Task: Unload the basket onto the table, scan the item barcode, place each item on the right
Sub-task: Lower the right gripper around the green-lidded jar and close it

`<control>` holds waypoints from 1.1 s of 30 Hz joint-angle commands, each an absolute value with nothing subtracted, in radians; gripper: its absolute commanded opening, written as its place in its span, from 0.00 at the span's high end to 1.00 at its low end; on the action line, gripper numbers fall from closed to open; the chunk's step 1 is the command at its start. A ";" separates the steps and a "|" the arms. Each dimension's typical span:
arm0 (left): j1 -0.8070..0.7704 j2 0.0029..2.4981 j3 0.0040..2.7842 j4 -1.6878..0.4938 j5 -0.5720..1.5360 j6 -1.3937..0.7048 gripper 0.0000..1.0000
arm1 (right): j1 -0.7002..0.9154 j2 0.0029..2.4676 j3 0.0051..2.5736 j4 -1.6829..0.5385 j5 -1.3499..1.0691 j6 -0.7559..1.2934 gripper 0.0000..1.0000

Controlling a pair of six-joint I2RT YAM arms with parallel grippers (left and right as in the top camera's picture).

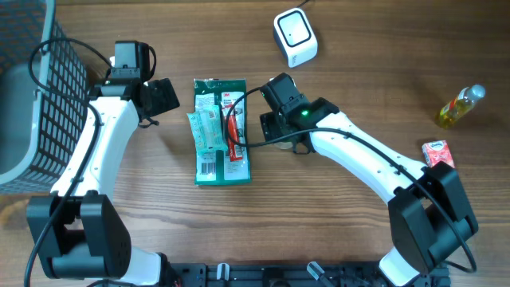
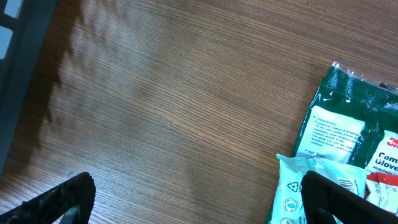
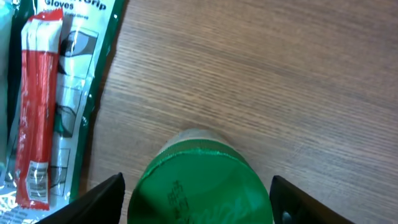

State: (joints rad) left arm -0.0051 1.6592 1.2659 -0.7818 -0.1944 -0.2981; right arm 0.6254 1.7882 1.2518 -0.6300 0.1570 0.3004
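Observation:
A jar with a round green lid (image 3: 202,183) stands on the wooden table, directly below my right gripper (image 3: 198,202). Its black fingers (image 3: 99,199) flank the lid, and a narrow gap shows on each side. In the overhead view the right gripper (image 1: 280,137) hides most of the jar. The white barcode scanner (image 1: 295,37) sits at the back of the table. My left gripper (image 2: 199,200) is open over bare wood; its right finger (image 2: 348,196) overlaps a pale wipes pack (image 2: 292,186). In the overhead view the left gripper (image 1: 163,97) is left of the green glove package (image 1: 221,131).
The wipes pack (image 1: 205,131) and a red stick pack (image 1: 233,135) lie on the glove package. A black mesh basket (image 1: 48,96) stands at the far left. An oil bottle (image 1: 460,106) and a red carton (image 1: 437,153) are at the right.

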 commanded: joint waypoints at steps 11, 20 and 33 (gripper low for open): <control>-0.002 1.667 1.261 -0.781 -0.203 -0.300 0.00 | 0.624 1.810 1.243 -0.696 0.005 0.422 0.32; -0.002 1.667 1.261 -0.781 -0.203 -0.300 0.00 | 0.624 1.802 1.312 -0.776 0.006 0.482 0.28; -0.002 1.667 1.261 -0.781 -0.203 -0.300 0.00 | 0.624 1.807 1.314 -0.747 -0.009 0.503 0.00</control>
